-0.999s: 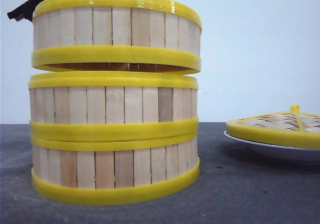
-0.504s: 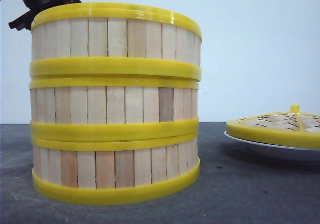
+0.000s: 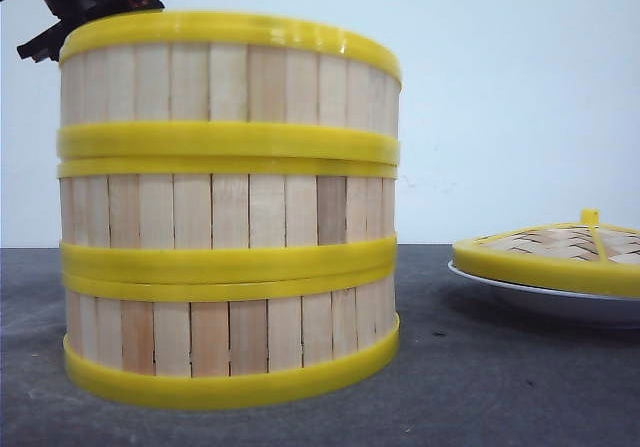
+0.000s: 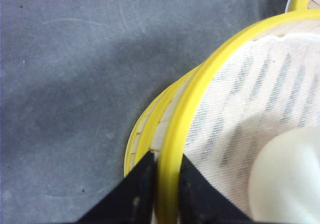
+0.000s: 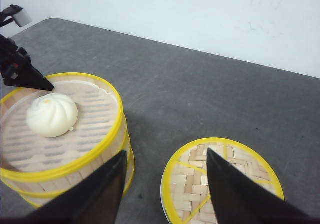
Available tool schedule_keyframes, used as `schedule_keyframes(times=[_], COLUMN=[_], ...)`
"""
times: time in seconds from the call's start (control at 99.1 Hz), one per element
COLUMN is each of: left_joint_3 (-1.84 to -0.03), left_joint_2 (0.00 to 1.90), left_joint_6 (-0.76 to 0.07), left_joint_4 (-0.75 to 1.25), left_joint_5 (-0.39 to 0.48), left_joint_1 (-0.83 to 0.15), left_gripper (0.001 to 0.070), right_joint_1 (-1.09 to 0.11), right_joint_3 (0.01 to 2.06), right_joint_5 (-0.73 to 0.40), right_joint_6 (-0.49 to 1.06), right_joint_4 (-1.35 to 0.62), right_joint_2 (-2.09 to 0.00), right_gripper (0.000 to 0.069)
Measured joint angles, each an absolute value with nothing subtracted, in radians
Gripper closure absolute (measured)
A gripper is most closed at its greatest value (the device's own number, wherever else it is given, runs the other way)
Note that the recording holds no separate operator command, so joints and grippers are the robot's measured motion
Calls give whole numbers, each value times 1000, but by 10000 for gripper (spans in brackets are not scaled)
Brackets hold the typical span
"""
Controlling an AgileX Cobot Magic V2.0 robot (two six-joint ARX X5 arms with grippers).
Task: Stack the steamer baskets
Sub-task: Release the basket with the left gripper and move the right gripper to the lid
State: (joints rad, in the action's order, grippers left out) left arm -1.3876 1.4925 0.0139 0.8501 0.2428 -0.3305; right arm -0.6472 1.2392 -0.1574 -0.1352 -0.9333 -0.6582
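Our left fingers [image 4: 166, 184] are closed on the top yellow rim of the uppermost steamer basket [image 3: 230, 87] — in the left wrist view one black finger sits outside the rim and the other inside, both pressed against it. From the front we see only a dark part of that arm above the back left of the stack. The uppermost basket rests on the middle steamer basket [image 3: 228, 212], their yellow rims meeting with no gap that we can see, and the middle one rests in turn on the bottom steamer basket [image 3: 230, 337], which stands on the grey bench [image 3: 480, 387]. The three form one upright column toward the bench's left side in the front view. Inside the uppermost basket, on a pale liner, lies a white bun [image 5: 52, 115], nearer the side where our left fingers grip. Our right fingers [image 5: 165, 184] are spread wide apart and hold nothing — they hang in the air above the bench, over the gap between the stack and the woven lid [image 5: 222, 181]. That lid, with its yellow rim and small knob, lies on a white plate [image 3: 540, 297] toward the bench's right side, well apart from the stack.
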Motion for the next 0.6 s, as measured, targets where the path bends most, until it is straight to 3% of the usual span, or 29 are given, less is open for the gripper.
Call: schedule_keyframes(times=[0.101, 0.182, 0.595], left_joint_3=[-1385, -1385, -1381], left_joint_2=[1493, 1493, 1448], left_joint_6=[14, 12, 10], left_joint_4=[849, 848, 808], left_joint_5=[243, 243, 244], left_joint_1=[-329, -329, -322], left_gripper=[503, 455, 436], right_joint_1=[-647, -647, -647], right_joint_3=[1239, 1239, 1239], right_joint_5=[-157, -157, -166], right_joint_6=[-135, -135, -158], right_joint_4=[-934, -935, -994], right_joint_2=[-658, -658, -673], right_gripper=[381, 348, 291])
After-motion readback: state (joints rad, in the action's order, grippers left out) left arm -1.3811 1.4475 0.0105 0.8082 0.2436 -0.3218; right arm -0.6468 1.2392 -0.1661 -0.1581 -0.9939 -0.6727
